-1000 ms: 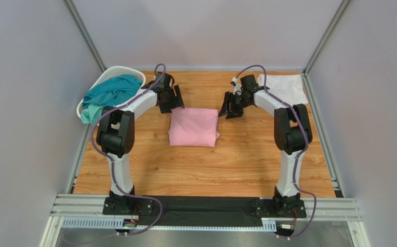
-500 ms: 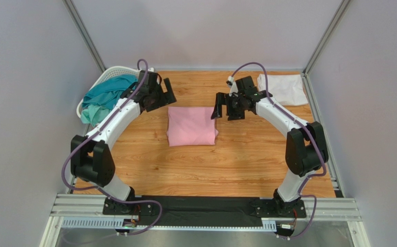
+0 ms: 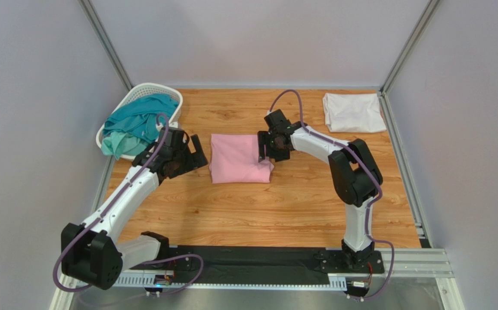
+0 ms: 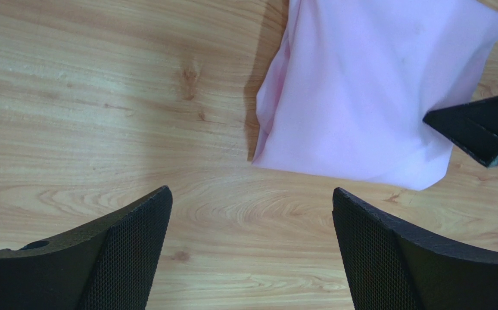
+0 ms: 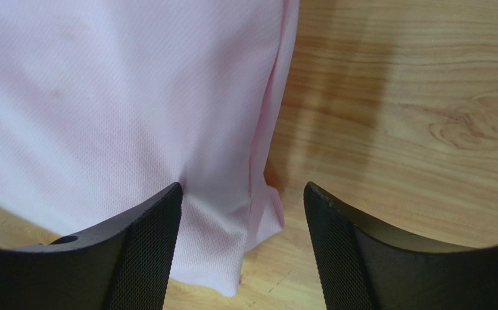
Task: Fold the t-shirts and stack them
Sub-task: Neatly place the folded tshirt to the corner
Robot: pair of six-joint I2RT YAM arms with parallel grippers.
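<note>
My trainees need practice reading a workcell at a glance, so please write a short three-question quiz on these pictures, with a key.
1. True or false: the left tool is shut on the pink shirt.
2. The teal shirt lies: A in the basket; B on the floor; C under the pink shirt.
3. Which shirt's edge lies below the open right tool?

Key: 1 false, it is open and holds nothing; 2 A; 3 the pink shirt.
</note>
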